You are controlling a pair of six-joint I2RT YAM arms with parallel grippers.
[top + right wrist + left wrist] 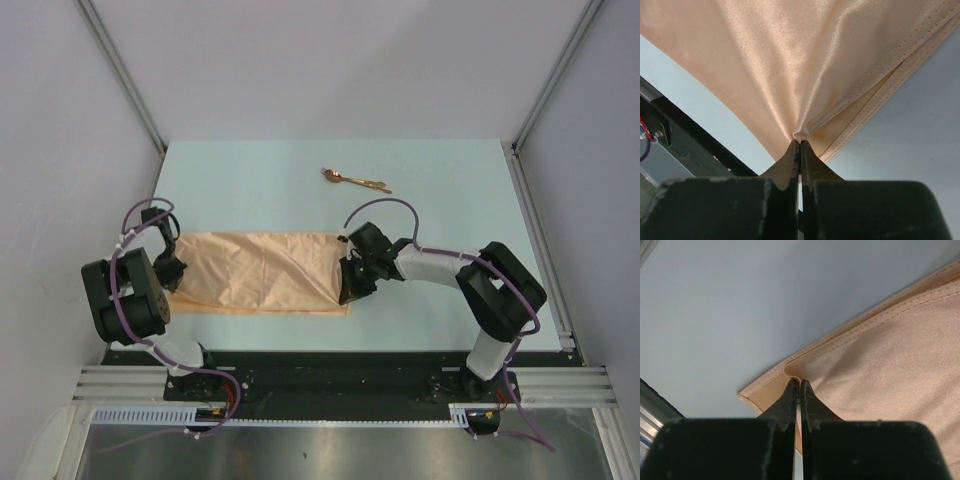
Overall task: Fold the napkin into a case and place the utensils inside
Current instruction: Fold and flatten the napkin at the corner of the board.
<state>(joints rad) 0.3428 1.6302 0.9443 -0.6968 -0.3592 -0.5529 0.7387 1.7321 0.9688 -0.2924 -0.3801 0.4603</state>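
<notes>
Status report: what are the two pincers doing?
Left pincer shut on napkin corner. Right pincer shut on its other end. Utensils untouched, farther back. Nothing in the way.

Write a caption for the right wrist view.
Right gripper shut on a pinched fold of the peach napkin, stitched hems layered over the table.
</notes>
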